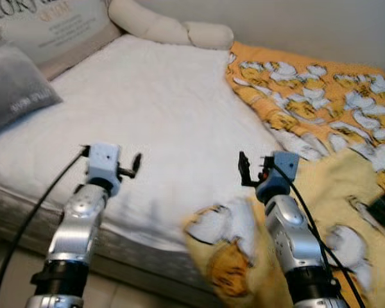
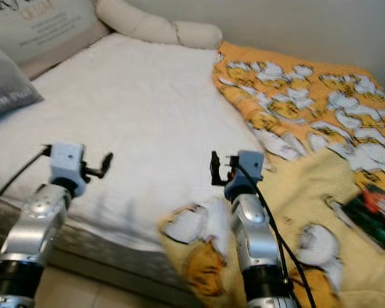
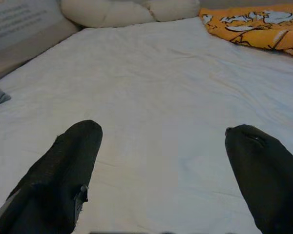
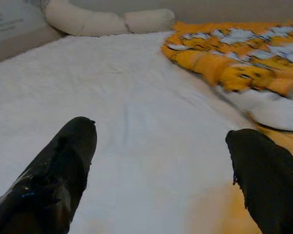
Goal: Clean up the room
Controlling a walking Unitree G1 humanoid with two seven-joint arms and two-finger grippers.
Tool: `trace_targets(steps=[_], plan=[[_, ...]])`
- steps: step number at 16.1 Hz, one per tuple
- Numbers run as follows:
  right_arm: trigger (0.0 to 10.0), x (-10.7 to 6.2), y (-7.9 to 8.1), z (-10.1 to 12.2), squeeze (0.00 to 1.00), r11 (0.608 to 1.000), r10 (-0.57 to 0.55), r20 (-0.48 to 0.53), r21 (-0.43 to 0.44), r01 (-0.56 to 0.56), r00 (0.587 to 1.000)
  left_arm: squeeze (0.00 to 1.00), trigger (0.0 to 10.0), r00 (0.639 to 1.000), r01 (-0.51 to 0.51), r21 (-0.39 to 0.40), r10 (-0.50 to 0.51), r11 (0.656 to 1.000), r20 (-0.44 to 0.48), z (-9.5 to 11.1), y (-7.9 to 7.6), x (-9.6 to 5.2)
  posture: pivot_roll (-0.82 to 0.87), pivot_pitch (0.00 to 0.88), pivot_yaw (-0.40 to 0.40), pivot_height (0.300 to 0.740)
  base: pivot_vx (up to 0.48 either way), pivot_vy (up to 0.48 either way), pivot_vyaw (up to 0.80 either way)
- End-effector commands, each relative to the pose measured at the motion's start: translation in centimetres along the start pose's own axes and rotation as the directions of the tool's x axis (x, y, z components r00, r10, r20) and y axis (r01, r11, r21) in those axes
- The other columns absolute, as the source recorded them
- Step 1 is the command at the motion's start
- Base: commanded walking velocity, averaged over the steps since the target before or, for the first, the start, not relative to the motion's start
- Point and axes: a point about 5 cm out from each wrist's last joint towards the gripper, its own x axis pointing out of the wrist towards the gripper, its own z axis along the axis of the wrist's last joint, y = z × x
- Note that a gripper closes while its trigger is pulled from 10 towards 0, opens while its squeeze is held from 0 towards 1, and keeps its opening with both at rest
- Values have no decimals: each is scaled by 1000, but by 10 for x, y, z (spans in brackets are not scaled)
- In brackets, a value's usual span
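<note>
Facing a bed (image 1: 160, 122) covered by a white sheet, both arms are raised over its near edge. The left gripper (image 1: 129, 168) is seen in the lower left of the head frame, above the bare sheet; its fingers (image 3: 71, 165) are spread wide apart and nothing is held between them. The right gripper (image 1: 245, 170) is seen at lower centre, just beside the edge of a yellow-and-orange blanket (image 1: 321, 109); its fingers (image 4: 63, 165) are likewise parted and empty. The blanket is bunched across the right half of the frame, with one corner (image 1: 224, 250) hanging over the front edge of the mattress at lower centre. A dark green packet (image 2: 372, 218) lies on the blanket at the right edge. A grey cushion (image 1: 13, 86), a printed pillow (image 1: 51, 25) and a long cream bolster (image 1: 167, 27) are set along the upper left.

The tidying is judged to be at an early stage: the blanket is not yet spread or folded, and the packet is not yet removed. The pillows appear already placed.
</note>
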Motion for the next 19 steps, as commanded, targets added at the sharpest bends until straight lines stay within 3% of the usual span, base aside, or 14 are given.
trace_targets(steps=[1,14,19], plan=[[10000,2,-9,7,1000,1000,-24,3,-9,24,1000,1000,10000,1000,19,6,-19,1000,4,2,-7,1,-19,0,-29,740,0,-412,0],[10000,1,-10,4,1000,999,6,-24,32,-5,1000,1000,10000,1000,15,9,-16,1000,6,3,-9,2,-18,0,-29,740,0,-410,0],[10000,1,-11,3,1000,999,6,-31,32,-5,1000,1000,10000,1000,22,14,-22,1000,5,3,-10,2,-19,0,-29,740,0,-409,799]])
